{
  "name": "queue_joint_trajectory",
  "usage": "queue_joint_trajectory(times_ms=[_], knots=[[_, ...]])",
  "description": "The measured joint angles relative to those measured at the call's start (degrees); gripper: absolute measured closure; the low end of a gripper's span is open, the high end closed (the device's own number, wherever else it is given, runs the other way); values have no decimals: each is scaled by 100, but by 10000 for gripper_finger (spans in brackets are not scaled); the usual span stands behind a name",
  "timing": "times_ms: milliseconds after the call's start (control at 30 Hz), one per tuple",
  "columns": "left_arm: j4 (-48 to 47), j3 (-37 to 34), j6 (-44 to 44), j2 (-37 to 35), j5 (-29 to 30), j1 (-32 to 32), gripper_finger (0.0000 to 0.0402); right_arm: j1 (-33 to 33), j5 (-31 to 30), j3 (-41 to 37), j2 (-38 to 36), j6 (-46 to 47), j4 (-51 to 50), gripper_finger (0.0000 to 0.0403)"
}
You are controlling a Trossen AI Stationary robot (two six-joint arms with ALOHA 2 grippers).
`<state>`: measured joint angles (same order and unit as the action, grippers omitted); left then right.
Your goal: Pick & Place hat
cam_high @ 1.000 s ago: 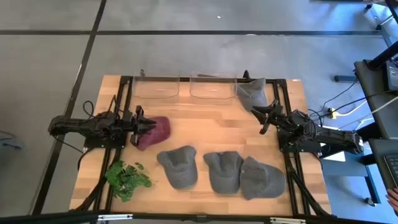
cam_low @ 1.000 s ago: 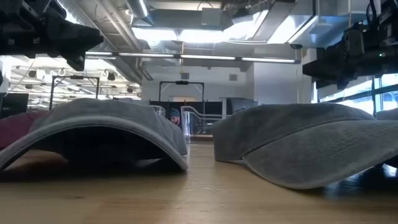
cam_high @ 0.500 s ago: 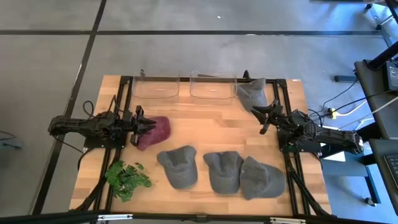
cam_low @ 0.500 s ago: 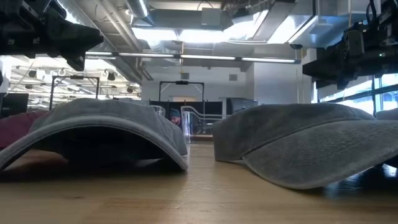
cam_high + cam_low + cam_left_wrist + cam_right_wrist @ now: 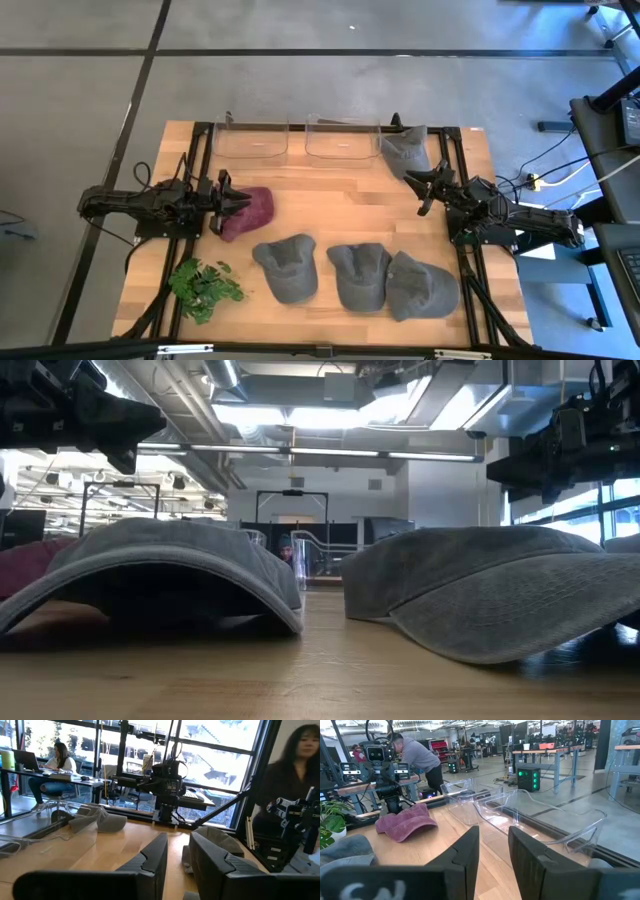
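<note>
A maroon hat [image 5: 258, 210] lies flat on the table's left half and also shows in the right wrist view [image 5: 405, 822]. Three grey hats lie in a row near the near edge [image 5: 288, 266] [image 5: 360, 275] [image 5: 422, 285]. A fourth grey hat [image 5: 405, 150] rests at the far right beside the clear bins. My left gripper [image 5: 243, 203] [image 5: 178, 842] hovers open at the maroon hat's left edge, raised above the table. My right gripper [image 5: 424, 188] [image 5: 493, 835] is open too, raised over bare wood right of centre, pointing toward the table's left.
Two clear plastic bins [image 5: 250, 140] [image 5: 342, 138] stand along the far edge. A green plant sprig [image 5: 205, 285] lies at the near left corner. Bare wood [image 5: 340, 205] lies between the two grippers. People show in the room beyond the table.
</note>
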<state>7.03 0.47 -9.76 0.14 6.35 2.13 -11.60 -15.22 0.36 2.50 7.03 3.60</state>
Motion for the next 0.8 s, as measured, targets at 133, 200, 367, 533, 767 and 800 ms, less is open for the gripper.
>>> queue_joint_trajectory(times_ms=[133, 200, 367, 533, 767, 800], knots=[[-1, 1, 0, -1, 0, 1, 324, -1, -2, 2, -1, -1, 1, 297], [0, 0, 1, -1, 1, 1, 324, -2, -2, 0, 0, -2, 2, 297], [-1, 0, 0, -2, 2, 2, 324, -2, 0, 0, -2, -1, 1, 297], [-2, 0, 0, -1, 1, 0, 324, 85, 14, 0, -9, -1, 0, 297], [0, 2, 0, 0, 0, 0, 324, 87, 23, 1, -9, -2, 0, 297], [0, 0, 0, -1, 0, 2, 324, 87, 24, 1, -9, -2, 1, 297]])
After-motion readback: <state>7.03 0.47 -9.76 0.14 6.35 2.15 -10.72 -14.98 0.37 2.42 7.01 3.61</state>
